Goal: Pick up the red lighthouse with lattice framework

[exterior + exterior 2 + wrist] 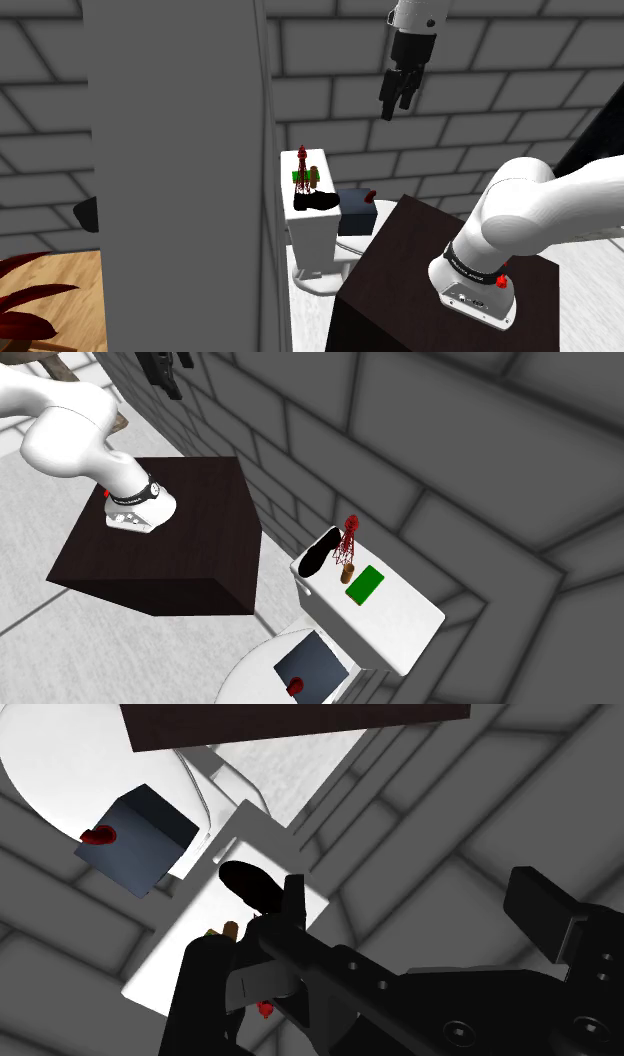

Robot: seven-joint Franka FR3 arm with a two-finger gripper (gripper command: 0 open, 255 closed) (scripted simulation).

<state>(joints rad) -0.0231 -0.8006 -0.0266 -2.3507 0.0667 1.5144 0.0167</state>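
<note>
Two things plain atop the white box-shaped toilet tank (316, 230) in the shoulder view: a slim red lattice-framed lighthouse (302, 168) and a black low shoe (316, 200) lying at its foot. Lighthouse upright, long axis vertical, tip pointing straight up. All-black two-finger gripper (398, 102) high over the tank and well apart from it, prongs parted, clasping nothing. Broad grey flat panel (175, 170) just beside the tank.

From the second exterior view, more of the tank's top: a flat green rectangular card (366, 584) near the lid's middle and a short brown cylinder (348, 570) between card and shoe, neither clear from the shoulder. Lighthouse on the lid's end nearer the dark brown box stand (200, 522), close to the back edge; again vertical, cap uppermost. Dark blue-grey cube (312, 660) with a small red knob (295, 685) on the closed seat in front of the tank.

Through the wrist view, past the parted black fingers (205, 994): tank lid, shoe, the cylinder's top, and just a red scrap of the lighthouse peeping between the gripper's dark parts.
</note>
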